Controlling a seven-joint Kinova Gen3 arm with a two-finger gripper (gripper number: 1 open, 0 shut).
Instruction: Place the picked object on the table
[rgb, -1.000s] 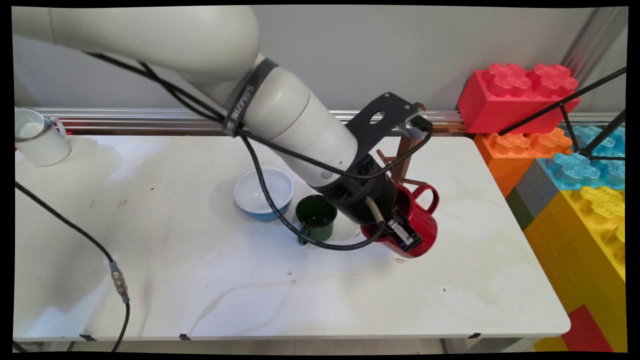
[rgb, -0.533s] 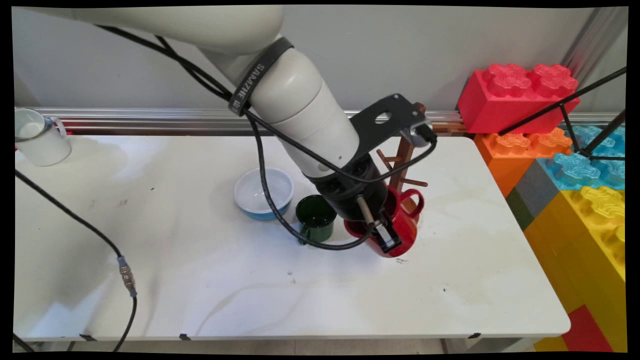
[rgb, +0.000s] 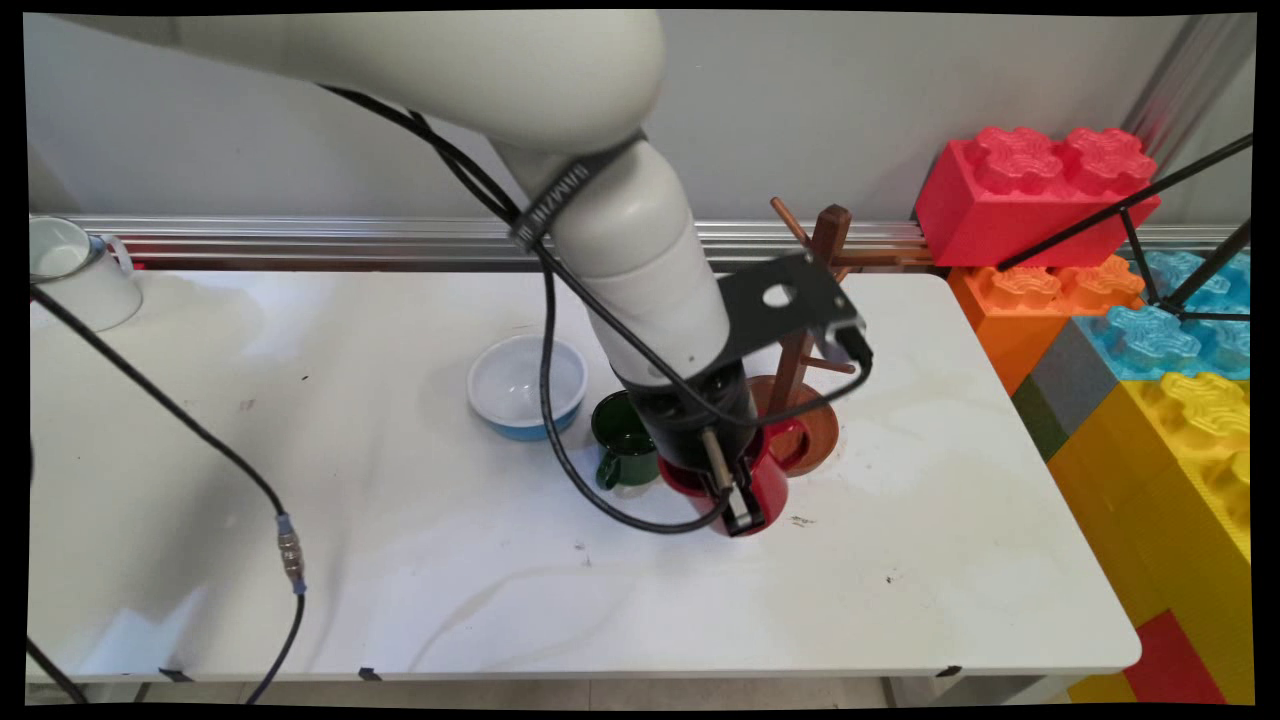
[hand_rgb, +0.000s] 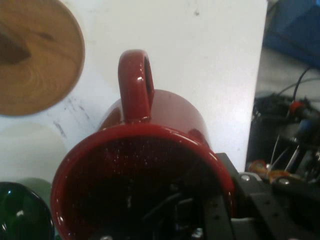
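The gripper (rgb: 741, 512) clenched the rim of a red mug (rgb: 765, 485), one finger inside it. At nine o'clock stood an empty green mug (rgb: 622, 450); at one o'clock, the wooden mug tree (rgb: 805, 345); farther left, an empty bowl (rgb: 527, 386).

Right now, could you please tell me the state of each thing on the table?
Black two-finger gripper: shut on the red mug's wall.
Red mug: gripped, tilted, handle toward the mug tree.
Dark green mug: upright beside it.
White and blue bowl: upright.
Wooden mug tree: upright, pegs bare.
White mug: upright, far corner.
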